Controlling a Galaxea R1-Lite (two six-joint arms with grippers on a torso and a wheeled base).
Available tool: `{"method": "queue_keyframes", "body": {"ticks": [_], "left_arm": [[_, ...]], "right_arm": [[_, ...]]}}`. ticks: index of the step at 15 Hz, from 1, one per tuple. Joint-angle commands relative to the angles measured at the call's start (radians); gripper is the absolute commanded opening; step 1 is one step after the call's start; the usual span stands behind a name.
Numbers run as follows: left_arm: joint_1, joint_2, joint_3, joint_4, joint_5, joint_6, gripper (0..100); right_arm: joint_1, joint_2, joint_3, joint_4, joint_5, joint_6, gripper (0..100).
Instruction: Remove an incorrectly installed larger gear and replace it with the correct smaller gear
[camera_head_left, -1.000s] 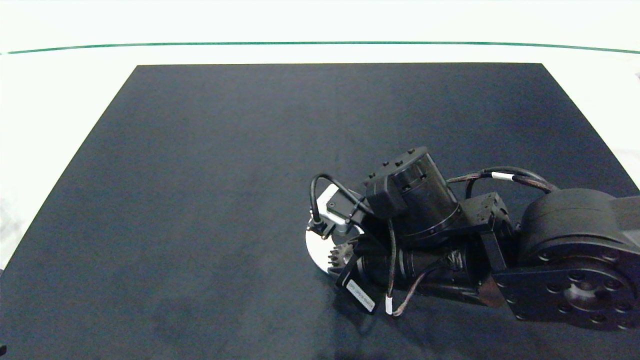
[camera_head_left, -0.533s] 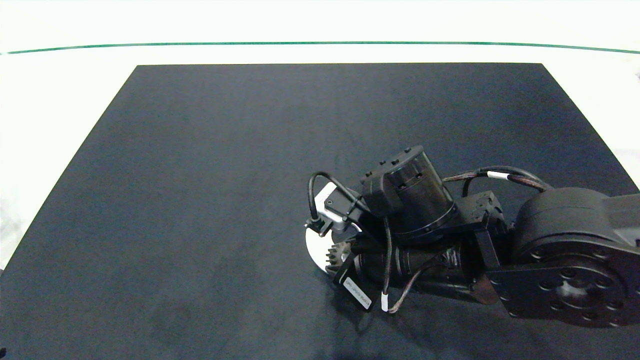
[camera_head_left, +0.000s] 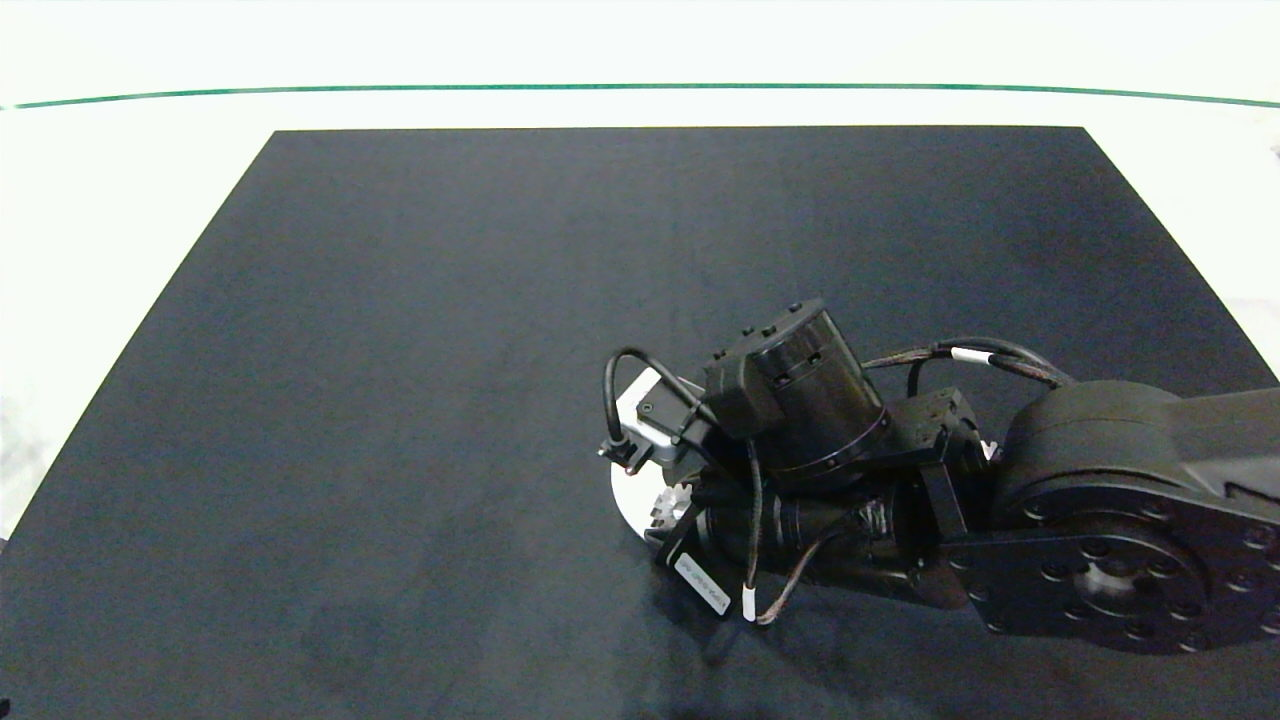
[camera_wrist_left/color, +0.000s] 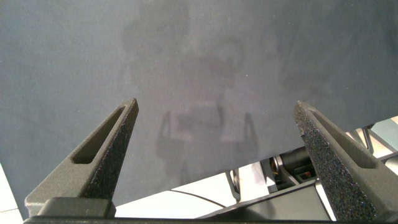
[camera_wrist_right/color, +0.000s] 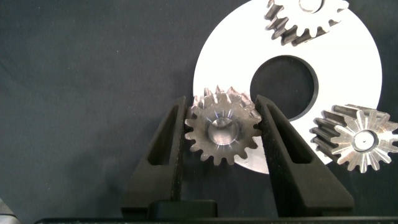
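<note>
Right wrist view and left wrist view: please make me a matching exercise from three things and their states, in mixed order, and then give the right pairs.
Things:
1. left gripper
2. right gripper
3. white disc

States:
A. fingers against both sides of a gear
B. lies flat on the dark mat, with a round hole in its middle
C. fingers wide apart over the bare dark mat

Pairs: 1-C; 2-A; 3-B

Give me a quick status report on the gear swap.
Right hand shut on a gear at the white disc's edge. Left hand open, idle over bare mat. Two other gears nearby, not touching it.
</note>
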Motion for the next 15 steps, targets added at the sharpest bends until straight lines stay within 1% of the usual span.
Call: {"method": "queue_keyframes", "body": {"ticks": [1,3,4,8,10,15], "left_arm": [[-0.001,-0.006,0.005,0.002,0.001,0.001,100],[-0.001,-0.009,0.005,0.002,0.001,0.001,100],[-0.001,-0.009,0.005,0.002,0.001,0.001,100],[-0.001,-0.019,0.006,0.004,0.001,0.001,100],[-0.001,-0.019,0.006,0.002,0.001,0.001,100],[-0.001,-0.021,0.011,0.004,0.001,0.001,100]], "right_arm": [[0.010,0.001,0.000,0.005,-0.003,-0.002,28],[0.012,-0.004,0.002,0.010,-0.005,-0.002,28],[0.012,-0.005,0.005,0.010,-0.012,-0.003,28],[0.010,-0.002,0.009,0.010,-0.014,-0.003,28],[0.005,-0.002,0.006,0.010,-0.025,-0.003,28],[0.001,-0.005,0.003,0.010,-0.026,-0.003,28]]}}
